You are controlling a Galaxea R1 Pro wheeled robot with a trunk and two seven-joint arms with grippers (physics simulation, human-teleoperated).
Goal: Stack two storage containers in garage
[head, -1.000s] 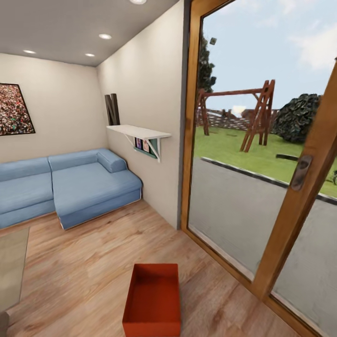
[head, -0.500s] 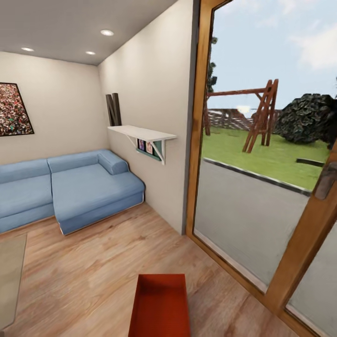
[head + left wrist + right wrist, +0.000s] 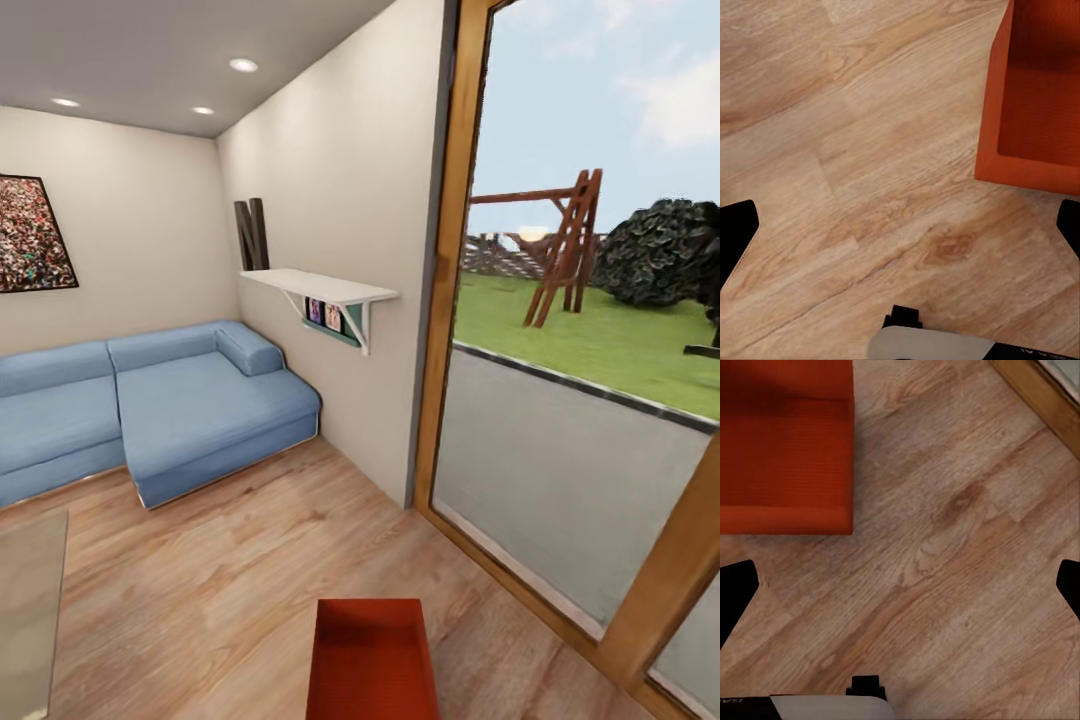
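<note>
Bin (image 3: 372,660) sits empty on the wood floor (image 3: 220,580) low in the head view, long axis running away from the robot, between the two arms and about equally near each. Left fingers (image 3: 739,240) and right fingers (image 3: 736,596) are spread wide, holding nothing, the bin's near end just ahead of both. Sofa (image 3: 150,410) stands well beyond, glass door (image 3: 560,480) to the right.

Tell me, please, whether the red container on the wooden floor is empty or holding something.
Empty: the storage container sits upright, its bare ribbed bottom visible through the open top.
</note>
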